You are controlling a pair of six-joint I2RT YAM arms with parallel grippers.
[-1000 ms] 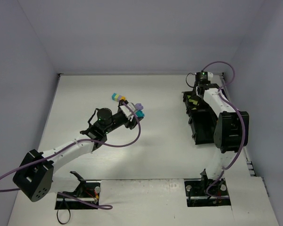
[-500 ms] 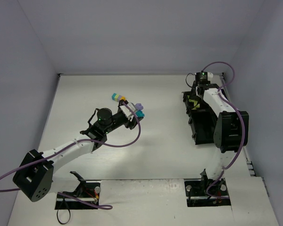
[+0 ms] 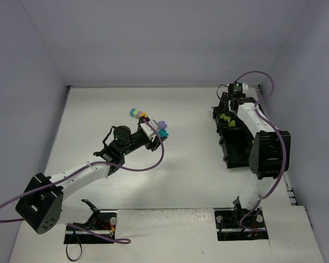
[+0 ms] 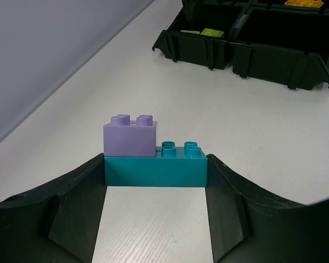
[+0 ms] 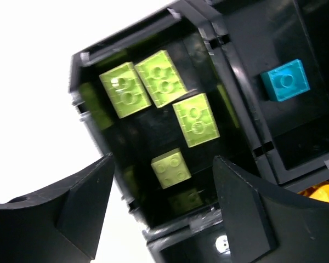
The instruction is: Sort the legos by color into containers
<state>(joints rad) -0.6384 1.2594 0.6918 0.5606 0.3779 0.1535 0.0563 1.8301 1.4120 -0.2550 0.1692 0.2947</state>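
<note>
the left pincer [image 4: 155, 164] is clamped on a teal brick [image 4: 153, 171]: each finger presses one end of it, so the brick fills the gap from side to side. a lavender brick [image 4: 130, 137] is studded onto the teal one's left half, at 12 o'clock of the grip, clear of both fingers. the pair is lifted well off the table [image 4: 236, 115]. in the top view a loose cluster [image 3: 136, 113] of cyan and yellow bricks lies near this pincer at its 11 o'clock, apart from it. the black tray [image 3: 234, 149] sits well apart at 3 o'clock.

the right pincer [image 5: 163, 164] hangs over the tray's far end with its fingers spread apart and nothing between them. below the gap, in one compartment, lie four lime bricks [image 5: 164, 78]: one directly under the gap, the other three towards 12 o'clock. a cyan brick [image 5: 285, 80] lies alone in the neighbouring compartment at 2 o'clock.
</note>
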